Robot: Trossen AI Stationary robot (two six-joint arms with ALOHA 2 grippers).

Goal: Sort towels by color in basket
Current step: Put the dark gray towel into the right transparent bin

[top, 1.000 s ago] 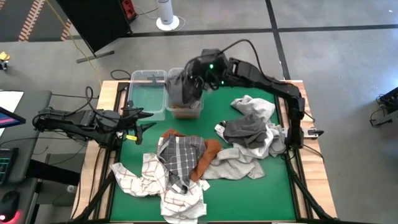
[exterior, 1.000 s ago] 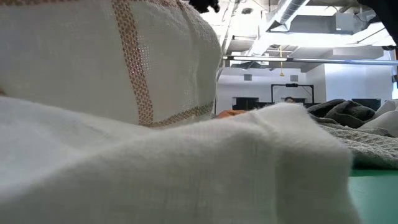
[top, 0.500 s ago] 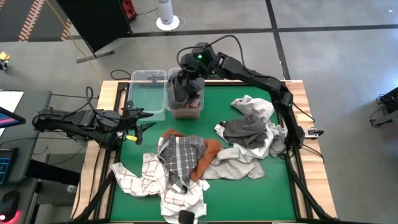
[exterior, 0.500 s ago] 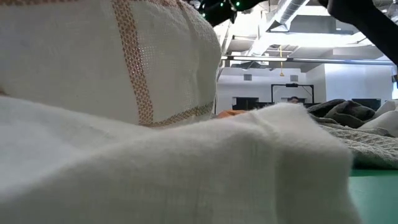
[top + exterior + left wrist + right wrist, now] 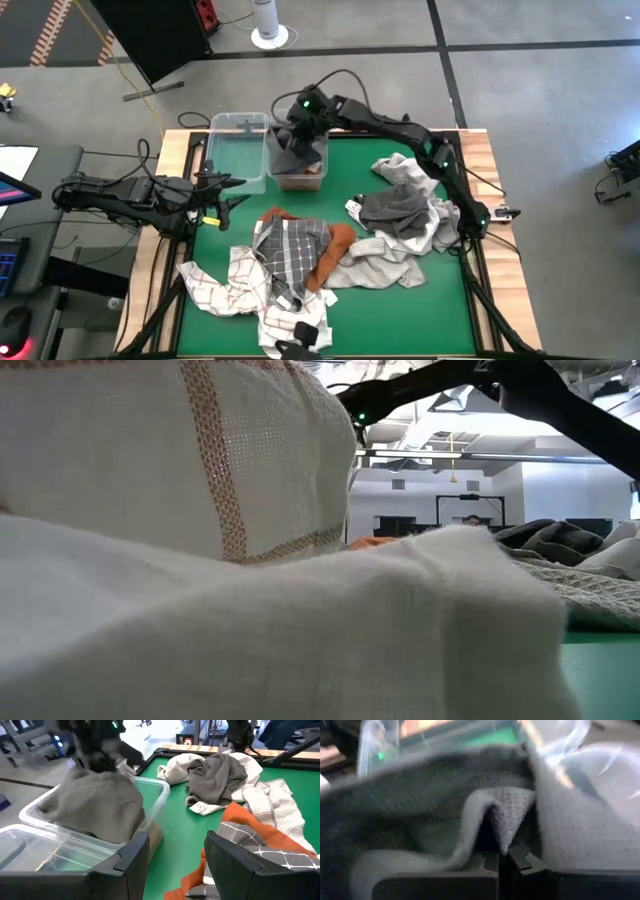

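While the left hand [image 5: 222, 195] is waiting with fingers spread at nine o'clock on the green surface [image 5: 400, 300], the right arm is reaching long across to eleven o'clock, its right hand [image 5: 297, 128] pinching a dark grey towel [image 5: 288, 150] that is draping into a clear bin [image 5: 300, 175] beside an empty one [image 5: 235, 150]. The remaining towels [image 5: 300, 270] are lying heaped toward six o'clock and three o'clock.

Two bins [image 5: 238, 150] sit at the desk's [image 5: 400, 300] eleven o'clock; one towel [image 5: 293, 147] hangs into the right bin, other towels [image 5: 300, 262] heaped toward six and three.
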